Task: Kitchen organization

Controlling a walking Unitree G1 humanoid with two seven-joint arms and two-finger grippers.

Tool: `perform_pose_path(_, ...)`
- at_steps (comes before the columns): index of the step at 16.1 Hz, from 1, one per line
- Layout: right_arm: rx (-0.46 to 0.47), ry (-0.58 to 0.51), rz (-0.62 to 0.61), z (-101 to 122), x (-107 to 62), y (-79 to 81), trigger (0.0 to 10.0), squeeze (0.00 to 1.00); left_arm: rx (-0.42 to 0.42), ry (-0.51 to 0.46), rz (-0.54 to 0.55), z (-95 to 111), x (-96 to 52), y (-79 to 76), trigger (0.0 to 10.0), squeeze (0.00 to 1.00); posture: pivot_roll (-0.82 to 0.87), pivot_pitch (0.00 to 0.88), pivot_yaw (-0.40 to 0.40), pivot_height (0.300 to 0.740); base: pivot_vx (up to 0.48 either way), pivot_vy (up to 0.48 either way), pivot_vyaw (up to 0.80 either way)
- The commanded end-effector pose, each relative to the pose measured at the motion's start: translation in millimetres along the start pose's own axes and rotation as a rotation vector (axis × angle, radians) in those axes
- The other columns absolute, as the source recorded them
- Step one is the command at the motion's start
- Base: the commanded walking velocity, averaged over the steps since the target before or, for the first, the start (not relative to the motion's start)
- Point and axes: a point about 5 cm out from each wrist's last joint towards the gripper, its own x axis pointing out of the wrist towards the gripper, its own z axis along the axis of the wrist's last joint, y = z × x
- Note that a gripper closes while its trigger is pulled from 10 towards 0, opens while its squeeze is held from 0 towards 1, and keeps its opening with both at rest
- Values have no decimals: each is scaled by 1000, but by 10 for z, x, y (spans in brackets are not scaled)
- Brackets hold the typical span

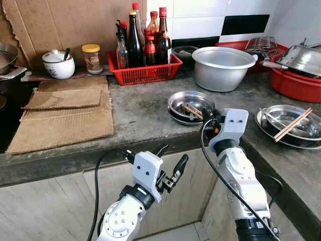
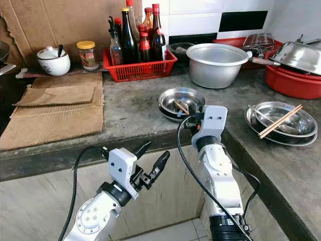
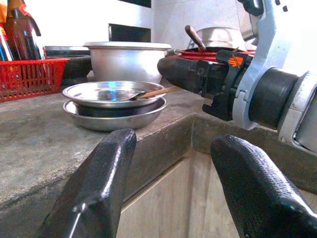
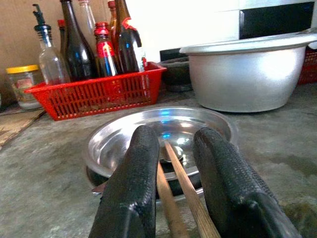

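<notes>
At the stacked steel plates (image 1: 191, 106), my right hand (image 4: 172, 186) clamps the chopsticks (image 4: 181, 191) — I'd lift straight, level; left hand (image 1: 170, 163) apart in front of the bench (image 1: 135, 113).

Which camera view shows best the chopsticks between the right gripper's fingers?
The right wrist view: the chopsticks run close up between the right gripper fingers, over the steel plate. The eye views show them small in that plate; the left wrist view shows one tip from the side.

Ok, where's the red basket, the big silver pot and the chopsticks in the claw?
red basket (image 1: 145, 74), left eye view, front wall.
big silver pot (image 1: 220, 75), left eye view, outer side.
chopsticks (image 4: 181, 181), right wrist view, shaft between the right claw's fingers.
</notes>
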Motion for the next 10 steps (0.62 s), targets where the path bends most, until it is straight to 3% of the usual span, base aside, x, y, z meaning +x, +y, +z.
perform_pose_path(1, -5, 22, 15, -30, 4, 24, 10000, 0, 16, -19, -1, 39, 17, 10, 10000, 0, 18, 0, -46, 740, 0, 0, 0)
perform_pose_path(10, -42, 78, 15, -126, -21, 15, 10000, 0, 11, -32, -9, 69, 30, -12, 10000, 0, 21, 5, -50, 740, 0, 0, 0)
